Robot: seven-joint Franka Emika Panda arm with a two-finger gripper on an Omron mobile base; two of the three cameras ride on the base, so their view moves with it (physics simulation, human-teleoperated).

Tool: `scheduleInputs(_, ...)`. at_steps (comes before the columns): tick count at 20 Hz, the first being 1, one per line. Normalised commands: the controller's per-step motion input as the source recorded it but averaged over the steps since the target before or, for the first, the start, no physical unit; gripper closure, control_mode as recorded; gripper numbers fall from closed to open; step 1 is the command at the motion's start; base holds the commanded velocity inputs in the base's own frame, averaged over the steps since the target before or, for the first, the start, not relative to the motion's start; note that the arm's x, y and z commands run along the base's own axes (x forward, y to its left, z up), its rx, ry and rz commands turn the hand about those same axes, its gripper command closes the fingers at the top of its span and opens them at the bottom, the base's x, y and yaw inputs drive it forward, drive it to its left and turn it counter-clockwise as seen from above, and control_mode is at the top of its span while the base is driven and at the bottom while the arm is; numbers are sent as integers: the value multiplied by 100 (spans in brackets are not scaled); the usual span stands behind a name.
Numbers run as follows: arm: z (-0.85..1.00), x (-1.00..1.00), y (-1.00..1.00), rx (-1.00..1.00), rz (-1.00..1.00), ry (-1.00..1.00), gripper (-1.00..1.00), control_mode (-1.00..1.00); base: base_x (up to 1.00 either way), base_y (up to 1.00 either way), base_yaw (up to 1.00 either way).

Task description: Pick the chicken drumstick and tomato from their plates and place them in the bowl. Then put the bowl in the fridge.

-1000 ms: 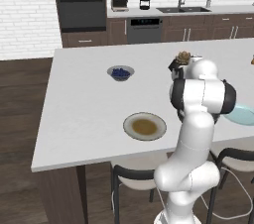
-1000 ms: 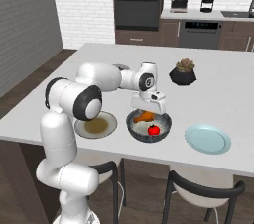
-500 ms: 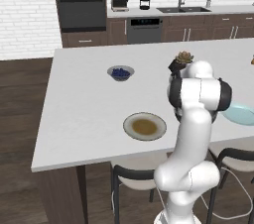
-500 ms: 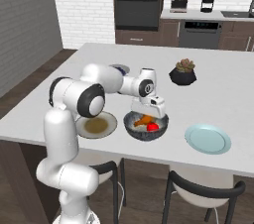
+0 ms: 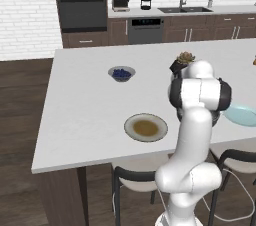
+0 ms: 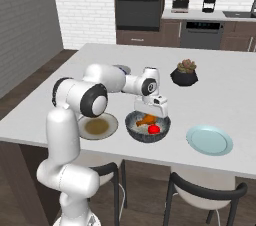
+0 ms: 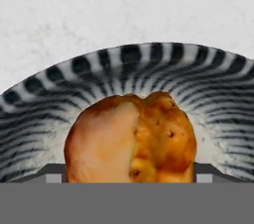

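Both foods lie in the bowl near the island's front edge: the chicken drumstick beside the tomato. Just above them hangs the gripper, jaws spread wide around the drumstick's thick end, not clamped. Either side sit the beige plate and pale-blue plate.

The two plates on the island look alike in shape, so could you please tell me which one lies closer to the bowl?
The beige-tan plate with the brownish centre: it sits right beside the bowl, nearly touching, while the pale blue plate lies apart across a gap of bare counter.
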Motion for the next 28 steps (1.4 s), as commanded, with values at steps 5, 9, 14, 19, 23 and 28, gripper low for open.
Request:
scheduleInputs(5,33,-45,0,0,-4,-7,-100,-100,0,0,0)
scheduleInputs(9,54,-58,0,0,-10,-15,-100,-100,0,0,0)
scheduleInputs(14,61,-71,-2,0,-20,-11,-100,-100,0,0,0)
scheduleInputs(19,19,-74,-12,1,-34,-2,-100,-100,0,0,0)
scheduleInputs(23,14,-65,-9,2,-32,-1,-100,-100,0,0,0)
scheduleInputs(28,23,-58,-4,2,-23,-2,-100,-100,0,0,0)
